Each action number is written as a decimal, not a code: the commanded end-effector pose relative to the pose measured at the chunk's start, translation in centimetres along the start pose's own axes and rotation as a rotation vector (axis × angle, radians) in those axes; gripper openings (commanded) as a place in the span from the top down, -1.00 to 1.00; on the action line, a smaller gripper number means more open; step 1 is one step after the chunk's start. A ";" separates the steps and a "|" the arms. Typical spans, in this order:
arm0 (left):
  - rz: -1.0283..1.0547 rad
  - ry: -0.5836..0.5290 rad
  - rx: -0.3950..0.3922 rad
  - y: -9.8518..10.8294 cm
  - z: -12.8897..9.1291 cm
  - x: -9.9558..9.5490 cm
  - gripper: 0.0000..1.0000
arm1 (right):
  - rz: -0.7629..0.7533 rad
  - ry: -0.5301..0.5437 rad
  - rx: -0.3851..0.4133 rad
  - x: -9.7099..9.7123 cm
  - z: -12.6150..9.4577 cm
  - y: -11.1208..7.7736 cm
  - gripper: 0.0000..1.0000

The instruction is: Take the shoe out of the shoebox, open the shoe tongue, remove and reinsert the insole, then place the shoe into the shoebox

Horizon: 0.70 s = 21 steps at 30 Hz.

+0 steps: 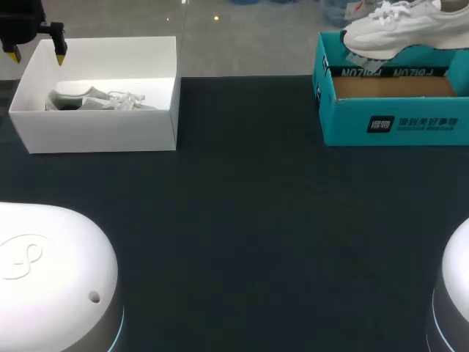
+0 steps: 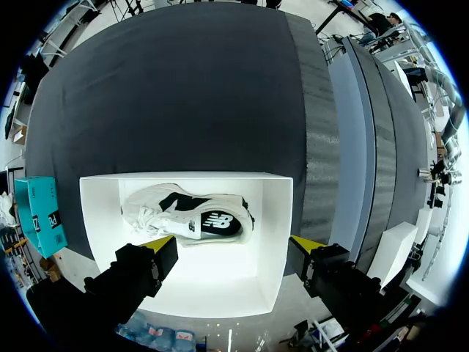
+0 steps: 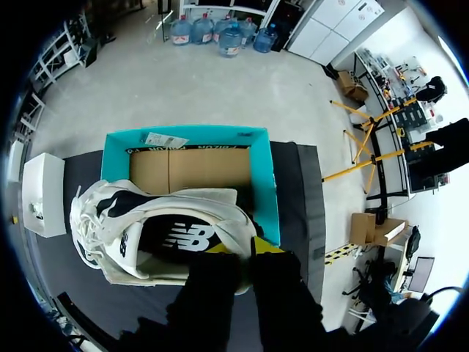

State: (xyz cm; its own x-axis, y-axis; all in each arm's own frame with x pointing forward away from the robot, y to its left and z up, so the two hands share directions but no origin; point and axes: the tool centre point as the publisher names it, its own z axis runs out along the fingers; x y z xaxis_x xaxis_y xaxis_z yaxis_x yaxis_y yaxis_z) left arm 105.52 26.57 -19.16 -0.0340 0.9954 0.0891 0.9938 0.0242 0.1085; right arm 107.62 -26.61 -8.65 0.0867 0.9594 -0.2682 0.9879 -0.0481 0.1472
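A white-and-grey shoe (image 1: 396, 29) hangs over the open teal shoebox (image 1: 392, 121) at the table's far right. In the right wrist view my right gripper (image 3: 245, 249) is shut on the heel end of this shoe (image 3: 146, 235), above the teal shoebox's (image 3: 265, 183) near edge. The box's brown floor is bare. At the far left, my left gripper (image 1: 35, 53) hovers open over the back-left corner of a white box (image 1: 102, 132). A second shoe (image 1: 95, 99) sits upright in that box. In the left wrist view the open left gripper (image 2: 233, 249) is above that shoe (image 2: 187, 216).
The dark table cloth (image 1: 242, 220) stretches between the two boxes. My arms' white bases sit at the near left (image 1: 51, 279) and near right (image 1: 454, 293) corners.
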 end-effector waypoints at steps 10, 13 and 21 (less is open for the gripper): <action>0.001 0.002 -0.003 -0.1 0.0 0.0 -1.00 | 0.001 0.011 -0.070 8.2 -1.1 -11.3 1.00; 0.001 0.002 -0.003 -0.1 0.0 0.0 -1.00 | 0.007 0.036 -0.079 9.4 -1.5 -12.7 1.00; 0.001 0.002 -0.003 -0.1 0.0 0.0 -1.00 | -0.026 0.085 -0.061 12.8 -2.0 -14.7 1.00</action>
State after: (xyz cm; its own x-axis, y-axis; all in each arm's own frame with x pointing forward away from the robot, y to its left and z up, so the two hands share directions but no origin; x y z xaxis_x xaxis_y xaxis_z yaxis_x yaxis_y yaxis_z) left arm 105.51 26.57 -19.16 -0.0340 0.9954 0.0893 0.9938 0.0242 0.1084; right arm 94.99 -13.36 -12.10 0.0465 0.9777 -0.2050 0.9941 -0.0252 0.1058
